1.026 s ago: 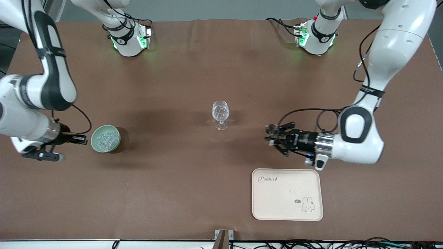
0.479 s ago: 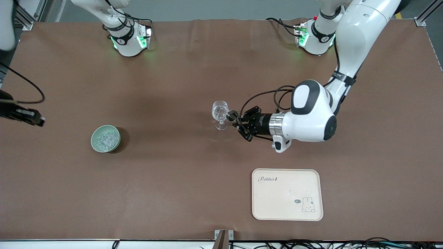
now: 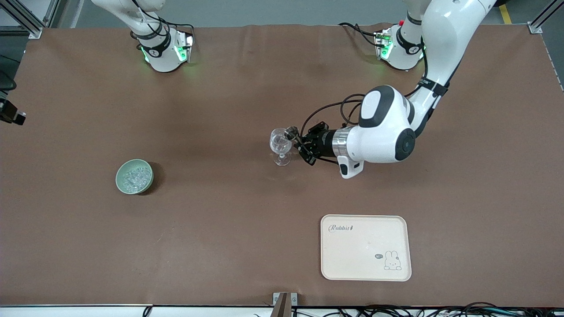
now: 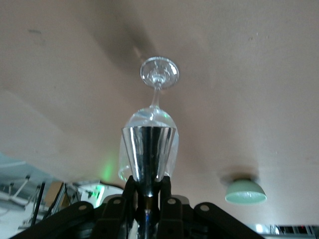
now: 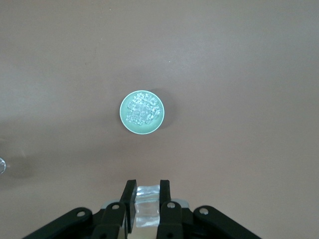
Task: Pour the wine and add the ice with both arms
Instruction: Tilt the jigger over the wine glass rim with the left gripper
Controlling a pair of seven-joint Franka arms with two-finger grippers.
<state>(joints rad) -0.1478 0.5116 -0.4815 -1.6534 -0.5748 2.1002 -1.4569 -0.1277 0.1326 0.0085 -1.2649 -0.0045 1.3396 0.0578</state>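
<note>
A clear stemmed glass (image 3: 280, 145) (image 4: 158, 74) stands at the table's middle. My left gripper (image 3: 294, 137) (image 4: 148, 184) is shut on a small shiny metal cup (image 3: 291, 132) (image 4: 149, 149), held close against the glass's rim on the left arm's side. The cup's inside is hidden, so no wine shows. A pale green bowl (image 3: 134, 176) (image 5: 142, 112) (image 4: 245, 191) holds several chunks of ice (image 5: 142, 110). My right gripper (image 5: 147, 191) is high over the table, shut on one clear ice chunk (image 5: 148, 204). Only a black part of that hand (image 3: 11, 115) shows in the front view.
A cream tray (image 3: 365, 246) with a rabbit print lies nearer the front camera, toward the left arm's end. The two arm bases (image 3: 165, 48) (image 3: 401, 46) stand along the table's back edge. A brown cloth covers the table.
My left gripper carried the metal cup from beside the tray over to the glass. My right arm rose away from the bowl toward its end of the table.
</note>
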